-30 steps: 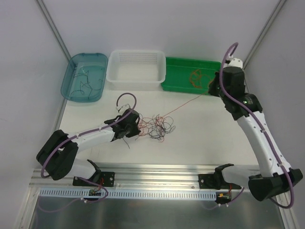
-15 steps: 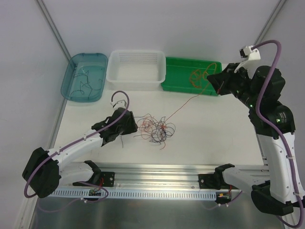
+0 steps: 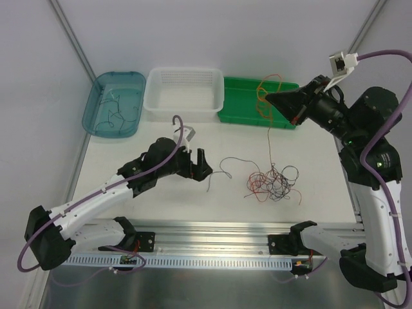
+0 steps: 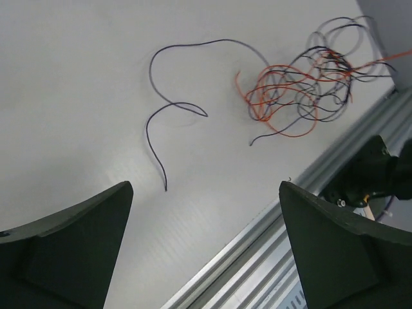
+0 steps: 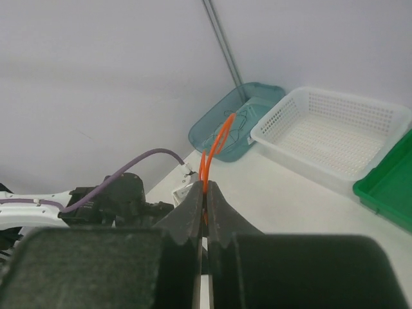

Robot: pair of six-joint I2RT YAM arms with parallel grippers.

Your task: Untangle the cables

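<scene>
Since 1 second ago the right hand (image 3: 270, 98) has risen, dragging the cables (image 3: 273, 183) rightward across the tabletop (image 3: 129, 148), while the left hand (image 3: 195, 166) has let go and stands wide open. 1 dark wire (image 3: 222, 172) lies partly freed just beside it. The right hand is clamped on an orange strand (image 5: 205, 170). These wires look feather-light, springy and snag-prone, so a loose end at the clump's edge seems the best hold.

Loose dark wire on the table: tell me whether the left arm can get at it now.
Probably yes. The left gripper hangs open right by the loose dark wire, which lies apart from the tangle except at its far end, with nothing between.
</scene>
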